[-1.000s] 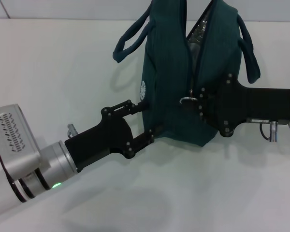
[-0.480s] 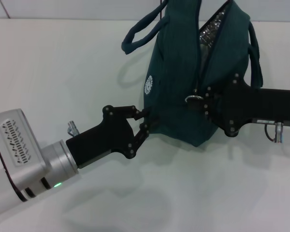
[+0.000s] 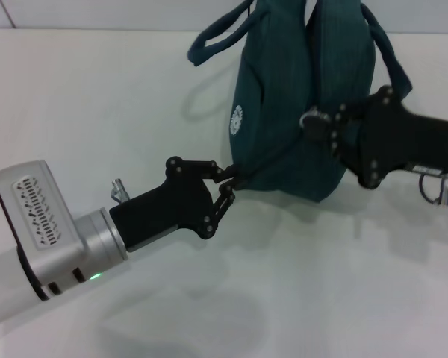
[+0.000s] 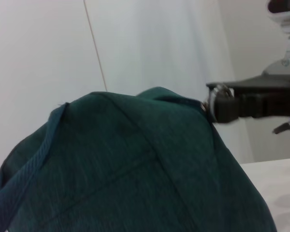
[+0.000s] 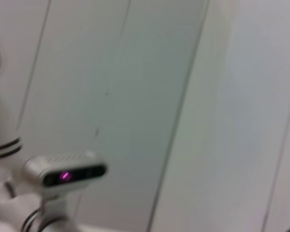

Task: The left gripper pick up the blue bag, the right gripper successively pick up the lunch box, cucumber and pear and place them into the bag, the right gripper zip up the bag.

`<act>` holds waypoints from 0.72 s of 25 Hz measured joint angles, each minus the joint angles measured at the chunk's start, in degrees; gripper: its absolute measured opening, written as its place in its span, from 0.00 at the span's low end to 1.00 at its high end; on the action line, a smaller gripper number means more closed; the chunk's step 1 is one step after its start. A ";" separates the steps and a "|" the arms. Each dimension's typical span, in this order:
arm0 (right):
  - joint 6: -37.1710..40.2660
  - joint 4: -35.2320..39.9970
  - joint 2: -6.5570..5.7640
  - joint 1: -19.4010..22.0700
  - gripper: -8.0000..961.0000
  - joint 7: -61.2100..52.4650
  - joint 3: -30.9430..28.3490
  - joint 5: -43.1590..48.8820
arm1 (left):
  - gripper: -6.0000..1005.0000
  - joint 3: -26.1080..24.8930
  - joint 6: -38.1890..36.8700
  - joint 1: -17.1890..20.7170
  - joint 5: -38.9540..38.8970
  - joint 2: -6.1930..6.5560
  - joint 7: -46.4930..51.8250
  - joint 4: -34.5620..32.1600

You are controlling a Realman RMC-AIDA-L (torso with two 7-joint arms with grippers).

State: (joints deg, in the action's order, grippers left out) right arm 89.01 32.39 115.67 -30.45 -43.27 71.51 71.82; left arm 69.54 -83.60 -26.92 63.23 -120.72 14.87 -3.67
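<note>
Bag: the dark teal bag (image 3: 306,119) stood on the white table (image 3: 97,112), well back from me, bulging as though already filled; I saw no lunch box, cucumber or pear anywhere outside it.

Left gripper: my left gripper (image 3: 230,181) was clenched on the bag's lower near corner, holding it above the table.

Right gripper: my right gripper (image 3: 322,125) was closed on the zip pull ring (image 3: 310,117), partway up the bag's near end.

Zip: from the head view the two sides met in a narrow seam above the ring (I could not tell how much track was left open near the top).

Step in hand: I judged this to be the zipping, late in the task.

Doing it well: I wanted the pull to run along the seam line, not away from the fabric, while the left kept the corner taut so the bag would not lift or fold.

Risk: a sideways tug could tip the bag or slip the ring from the fingers.
</note>
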 joint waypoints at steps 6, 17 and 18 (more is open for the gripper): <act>0.95 -2.43 0.01 -0.08 0.02 2.58 0.09 -4.69 | 0.07 0.09 1.16 -0.21 1.37 0.04 -0.02 -0.21; 0.70 -6.03 0.03 -0.15 0.02 5.80 -0.14 -12.69 | 0.07 0.06 1.99 -0.52 2.04 0.34 0.02 0.23; 0.70 -7.06 0.07 -0.25 0.02 6.64 -0.12 -14.65 | 0.07 0.07 2.14 -0.60 2.00 0.35 0.02 0.19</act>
State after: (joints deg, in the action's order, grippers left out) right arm 89.72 25.33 115.74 -30.70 -36.64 71.39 57.17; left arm 69.60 -81.45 -27.53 65.24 -120.37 14.89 -3.47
